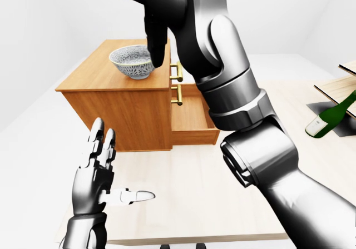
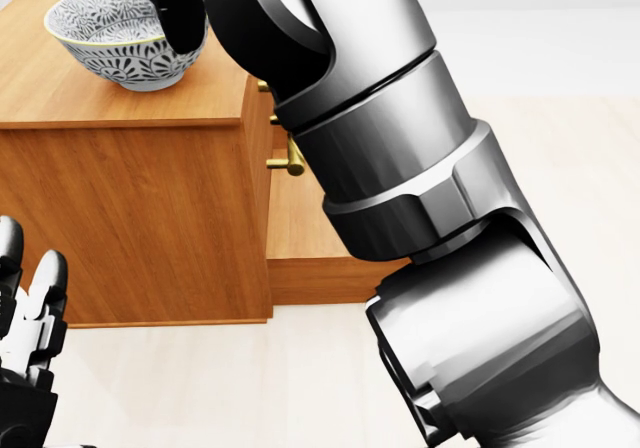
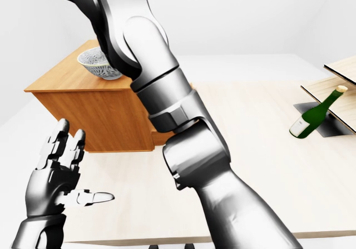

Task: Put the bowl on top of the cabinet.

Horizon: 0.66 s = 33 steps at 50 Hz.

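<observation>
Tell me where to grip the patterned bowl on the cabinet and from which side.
Pinch the rim of the bowl from above, on its right side in the left-eye view, under the right hand. It stands upright on the cabinet top, mouth open, so the rim is free.

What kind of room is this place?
Probably a pretend, computer-made room, maybe a kitchen or dining corner: a wooden cabinet with a patterned bowl on top, a green bottle leaning at the right, and plain white walls.
</observation>
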Tool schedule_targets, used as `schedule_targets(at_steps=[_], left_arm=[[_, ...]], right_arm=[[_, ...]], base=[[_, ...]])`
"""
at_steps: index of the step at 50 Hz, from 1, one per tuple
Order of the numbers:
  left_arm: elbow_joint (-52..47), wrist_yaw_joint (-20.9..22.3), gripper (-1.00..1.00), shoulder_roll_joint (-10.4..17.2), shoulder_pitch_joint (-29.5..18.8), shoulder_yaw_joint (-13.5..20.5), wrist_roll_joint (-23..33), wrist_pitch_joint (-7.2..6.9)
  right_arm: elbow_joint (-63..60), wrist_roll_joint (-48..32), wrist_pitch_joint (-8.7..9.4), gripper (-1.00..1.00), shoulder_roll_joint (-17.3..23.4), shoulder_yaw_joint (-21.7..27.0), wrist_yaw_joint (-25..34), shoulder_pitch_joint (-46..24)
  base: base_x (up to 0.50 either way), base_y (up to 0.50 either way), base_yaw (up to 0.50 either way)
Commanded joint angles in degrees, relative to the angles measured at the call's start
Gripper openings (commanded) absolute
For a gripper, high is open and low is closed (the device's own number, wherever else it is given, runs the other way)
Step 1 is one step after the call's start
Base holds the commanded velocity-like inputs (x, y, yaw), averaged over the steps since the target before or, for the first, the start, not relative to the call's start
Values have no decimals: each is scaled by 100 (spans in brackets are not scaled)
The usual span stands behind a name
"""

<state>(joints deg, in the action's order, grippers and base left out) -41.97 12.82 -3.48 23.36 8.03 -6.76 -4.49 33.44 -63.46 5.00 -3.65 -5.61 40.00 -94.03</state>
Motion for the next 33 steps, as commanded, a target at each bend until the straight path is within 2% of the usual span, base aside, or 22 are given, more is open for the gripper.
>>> schedule_targets(at_steps=[1, 11, 17, 33], left_arm=[[-259, 46, 100, -26, 27, 74, -58, -51], [-247, 82, 100, -77, 72, 34, 8, -51], [-283, 74, 100, -74, 53, 64, -13, -51], [-292, 91, 100, -100, 66, 57, 8, -51]], right_arm=[[-1572, -651, 0, 100, 382, 118, 0, 543], [-3276, -1361, 0, 100, 857, 380, 0, 1447], [-4050, -1673, 0, 100, 976, 501, 0, 1986], [-5120, -1536, 0, 100, 1354, 802, 0, 3321]], base=[[0, 0, 0], [0, 0, 0], [0, 0, 0], [0, 0, 0]])
